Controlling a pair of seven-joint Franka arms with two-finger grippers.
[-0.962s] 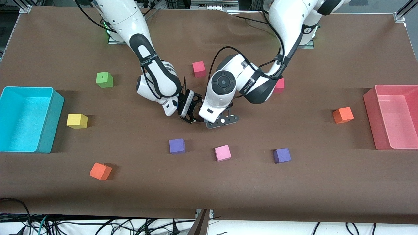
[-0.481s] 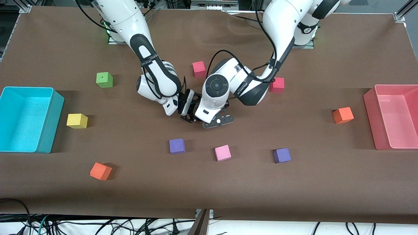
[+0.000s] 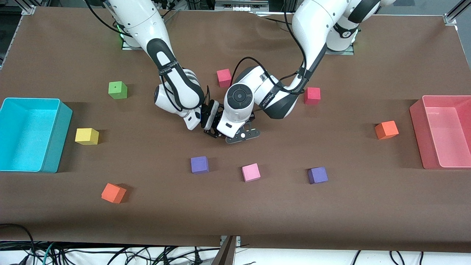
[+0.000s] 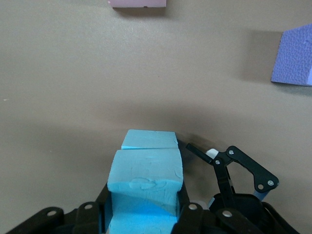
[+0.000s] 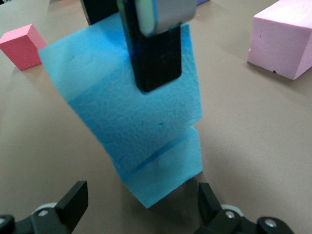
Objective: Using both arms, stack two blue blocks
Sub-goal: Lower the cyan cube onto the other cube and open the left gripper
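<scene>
We see the left gripper point(image 4: 145, 214) clamped on the upper blue block point(image 4: 146, 178), one finger point(image 5: 155, 46) pressed flat against each side face — the block fills the whole gap between the jaws. This held block sits on the lower blue block point(image 4: 148, 140), a seam between them, their faces touching; the upper one is slightly offset and tilted against the lower. In the right wrist view the upper block point(image 5: 122, 92) stands over the lower block point(image 5: 168, 168), which rests on the brown table point(image 3: 331, 206).

The right gripper point(image 5: 141, 207) stands with its jaws spread wide and holds nothing — its two fingertips point(image 5: 73, 197) flank the lower block, one on each side, apart from it. In the front view both grippers meet at mid-table, the right gripper point(image 3: 211, 123) just beside the left gripper point(image 3: 241, 134), and the arms hide the blocks there. A pink cube point(image 3: 251, 172) and a purple cube point(image 3: 199, 164) lie near the jaws.
</scene>
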